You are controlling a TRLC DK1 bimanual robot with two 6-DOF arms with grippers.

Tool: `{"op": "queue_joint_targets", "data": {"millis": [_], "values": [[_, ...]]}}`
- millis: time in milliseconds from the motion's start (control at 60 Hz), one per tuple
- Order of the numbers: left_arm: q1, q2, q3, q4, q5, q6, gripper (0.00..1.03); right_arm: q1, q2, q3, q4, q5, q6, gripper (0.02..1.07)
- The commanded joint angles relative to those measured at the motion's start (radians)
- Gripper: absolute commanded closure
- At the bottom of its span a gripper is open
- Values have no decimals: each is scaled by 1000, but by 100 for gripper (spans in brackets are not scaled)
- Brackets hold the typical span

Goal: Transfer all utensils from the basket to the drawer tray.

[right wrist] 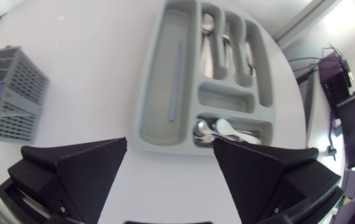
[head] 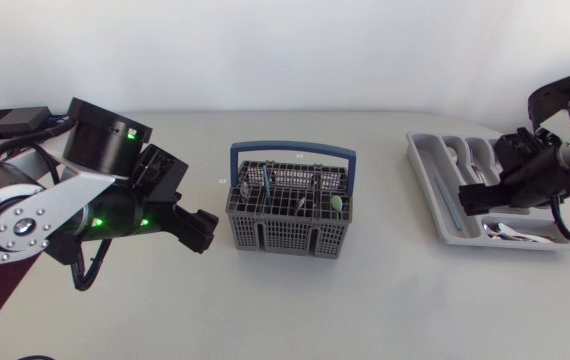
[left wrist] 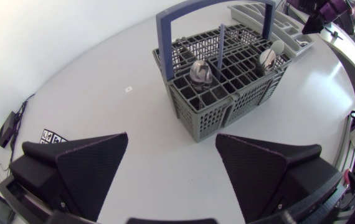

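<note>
The grey wire basket with a blue handle stands mid-table. It holds a metal spoon, a blue-handled utensil and a second spoon. My left gripper is open just left of the basket, which lies ahead of its fingers. The grey drawer tray lies at the right. My right gripper hangs open above the tray's near end, nothing between its fingers. Spoons lie in the compartment under it, a blue-grey utensil in the long one.
Several more utensils fill the tray's far slots. A black box with cables sits at the table's back left corner. The tray lies close to the table's right edge.
</note>
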Motion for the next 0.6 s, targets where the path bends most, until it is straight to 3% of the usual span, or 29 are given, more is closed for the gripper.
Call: {"op": "queue_joint_targets", "data": {"millis": [0, 100, 167, 433, 583], "values": [[-6, 4, -32, 2, -3, 10, 5, 61, -59, 30, -62, -96, 54, 6], [-6, 1, -33, 2, -3, 10, 5, 92, -108, 36, -92, -375, 86, 6], [-8, 0, -35, 1, -3, 10, 5, 127, -123, 41, -95, -487, 104, 7], [-8, -5, -36, 1, -3, 10, 5, 400, -125, 58, -91, -490, 149, 8], [-9, -8, -36, -1, -3, 10, 5, 495, -62, 56, -6, -409, 163, 18]]}}
